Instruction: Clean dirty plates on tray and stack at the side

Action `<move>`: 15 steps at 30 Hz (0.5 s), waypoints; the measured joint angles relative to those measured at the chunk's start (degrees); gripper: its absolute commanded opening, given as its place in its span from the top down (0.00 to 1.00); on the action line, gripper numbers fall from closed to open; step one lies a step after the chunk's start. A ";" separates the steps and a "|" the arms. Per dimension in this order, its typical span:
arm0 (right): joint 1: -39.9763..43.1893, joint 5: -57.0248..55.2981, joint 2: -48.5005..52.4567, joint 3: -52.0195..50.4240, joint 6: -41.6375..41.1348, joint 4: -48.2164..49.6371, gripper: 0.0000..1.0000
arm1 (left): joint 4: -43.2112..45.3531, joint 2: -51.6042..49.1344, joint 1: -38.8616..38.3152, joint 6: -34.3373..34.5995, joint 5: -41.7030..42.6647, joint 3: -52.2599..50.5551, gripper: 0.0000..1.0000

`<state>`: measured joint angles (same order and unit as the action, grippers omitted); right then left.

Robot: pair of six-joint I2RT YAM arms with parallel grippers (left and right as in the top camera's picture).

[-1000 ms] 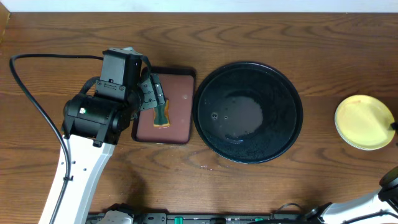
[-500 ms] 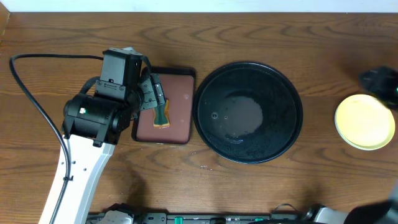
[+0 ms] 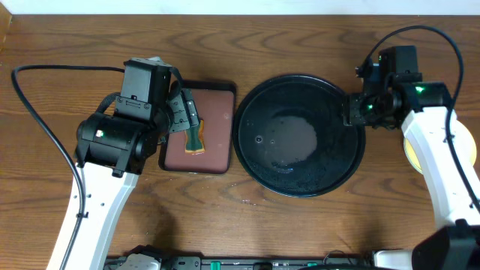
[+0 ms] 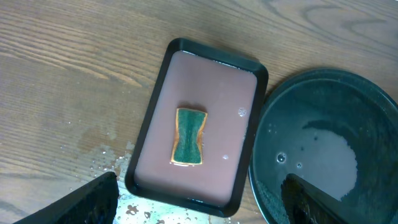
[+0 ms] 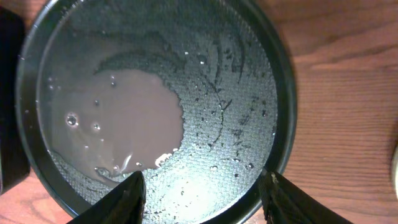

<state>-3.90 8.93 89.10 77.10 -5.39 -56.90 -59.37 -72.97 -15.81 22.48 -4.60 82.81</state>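
**Ana:** What is happening on the left?

**Ben:** The left end effector (image 4: 200,190) is hanging over the small red-brown tray (image 4: 214,81). Its fingers are standing wide apart, and it is holding nothing.

**Ana:** What is lying in that small tray?

**Ben:** A green sponge (image 4: 189,137) with orange edges is lying flat in the middle. The floor of the tray is looking wet. Little drops are sitting on the wooden counter (image 4: 62,74) by the tray's near corner.

**Ana:** And next to it?

**Ben:** The black tray (image 3: 330,97) is sitting just beside it, on the right. The two are almost touching. A brown puddle (image 5: 118,118) is lying in its middle, and small drops are shining all around it.

**Ana:** What is the other arm doing?

**Ben:** The right end effector (image 5: 202,199) is hovering over the right rim of the black tray. Its fingers are standing partly open, and nothing is sitting between them.

**Ana:** Where is the plate?

**Ben:** The yellow plate (image 3: 412,154) is sitting on the counter, to the right of the black tray and off it. The right arm (image 3: 442,157) is covering most of it, so only a thin piece is showing. I cannot tell if more plates are lying under it.
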 measured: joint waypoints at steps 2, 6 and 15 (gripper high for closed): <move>-0.02 0.87 1.64 -0.02 0.11 -0.22 0.40 | 0.00 0.00 0.00 0.00 0.00 0.00 0.16; -0.11 5.64 2.91 -0.04 1.27 -0.39 0.40 | 0.00 0.00 0.00 0.00 0.00 0.00 0.16; -1.07 16.00 -3.85 -0.42 0.55 4.15 0.01 | 0.00 0.00 0.00 0.00 0.00 0.00 0.15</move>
<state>-4.97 24.93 85.25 76.69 -4.84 -52.75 -59.37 -72.97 -15.81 22.48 -4.60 82.81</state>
